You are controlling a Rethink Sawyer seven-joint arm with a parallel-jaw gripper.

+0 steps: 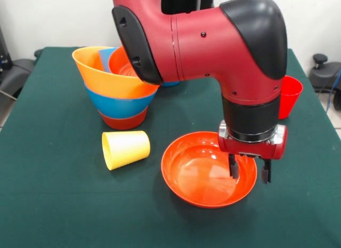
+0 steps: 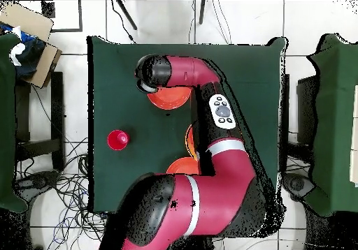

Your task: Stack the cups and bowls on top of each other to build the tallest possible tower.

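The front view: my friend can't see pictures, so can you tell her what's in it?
A red robot arm holds its open pincer over the rim of a shallow red-orange bowl on a green table. A yellow cup lies on its side beside a tower of nested bowls; a red cup stands behind the arm.

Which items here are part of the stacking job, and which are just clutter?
Job:
- gripper, open, over red-orange bowl
- yellow cup, on its side
- red cup, upright
- tower: orange bowl over blue over red-orange

Not job:
- cardboard box beside the table
- cables on the floor
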